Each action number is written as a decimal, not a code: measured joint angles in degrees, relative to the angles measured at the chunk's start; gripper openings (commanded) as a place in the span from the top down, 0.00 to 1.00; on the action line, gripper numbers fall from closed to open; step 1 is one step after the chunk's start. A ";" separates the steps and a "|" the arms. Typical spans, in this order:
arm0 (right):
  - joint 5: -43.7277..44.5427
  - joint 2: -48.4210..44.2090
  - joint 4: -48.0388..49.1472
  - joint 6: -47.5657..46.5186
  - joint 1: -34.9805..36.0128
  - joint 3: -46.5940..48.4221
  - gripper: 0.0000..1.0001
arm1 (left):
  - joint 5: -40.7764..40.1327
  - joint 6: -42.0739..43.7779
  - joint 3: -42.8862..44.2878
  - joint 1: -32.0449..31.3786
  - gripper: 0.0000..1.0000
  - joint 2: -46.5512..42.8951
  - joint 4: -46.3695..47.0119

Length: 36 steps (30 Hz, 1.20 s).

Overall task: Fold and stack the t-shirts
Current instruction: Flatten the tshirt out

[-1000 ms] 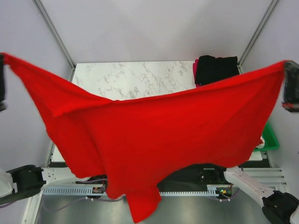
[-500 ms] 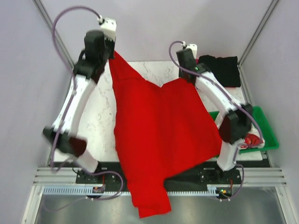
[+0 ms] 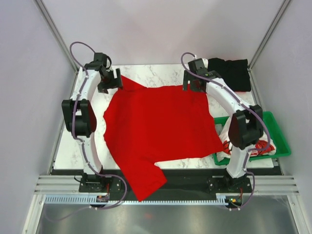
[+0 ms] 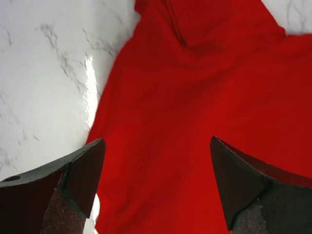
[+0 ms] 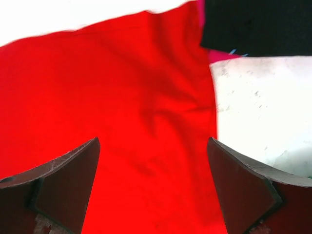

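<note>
Across the marble table (image 3: 146,75), the red t-shirt (image 3: 161,122) lies spread, one sleeve (image 3: 144,181) hanging over the near edge. My left gripper (image 3: 110,82) and right gripper (image 3: 194,82) stand wide open, holding nothing, over its far corners. Recommended: I draw the sleeve in and flatten the wrinkles before folding.

Pretty clearly a robotics lab test cell, not anyone's home. In the overhead view a left arm (image 3: 80,117) and a right arm (image 3: 229,100) are bolted to a metal base rail (image 3: 161,200) along the bottom. There are bare pale walls (image 3: 161,29) all round, with a slanted metal strut (image 3: 55,31) in the upper left corner. A marble-print table (image 3: 156,75) sits mid-frame. The only homey bits are the red t-shirt (image 3: 161,122), some folded clothes and a green crate (image 3: 282,139) at right.
</note>
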 measured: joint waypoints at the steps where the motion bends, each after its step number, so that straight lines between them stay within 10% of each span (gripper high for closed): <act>1: -0.70 -2.56 1.22 0.28 0.66 -2.19 0.02 | 0.04 -0.39 -4.02 -0.52 0.07 -3.41 0.50; 9: -10.69 -6.84 8.98 1.38 6.40 -12.09 0.02 | 3.65 -8.20 -40.11 -2.14 0.13 -33.44 14.62; 16: -17.14 2.89 9.64 2.45 6.01 -12.98 0.02 | 7.67 -15.28 -55.45 -7.69 0.14 -29.31 25.77; 26: -19.12 12.81 10.10 2.14 5.97 -4.46 0.02 | 2.27 -19.10 -45.57 -7.19 0.15 -16.81 27.36; 36: -21.77 32.41 7.69 2.56 5.22 27.04 0.02 | -3.26 -19.30 -23.26 0.22 0.15 -2.12 20.79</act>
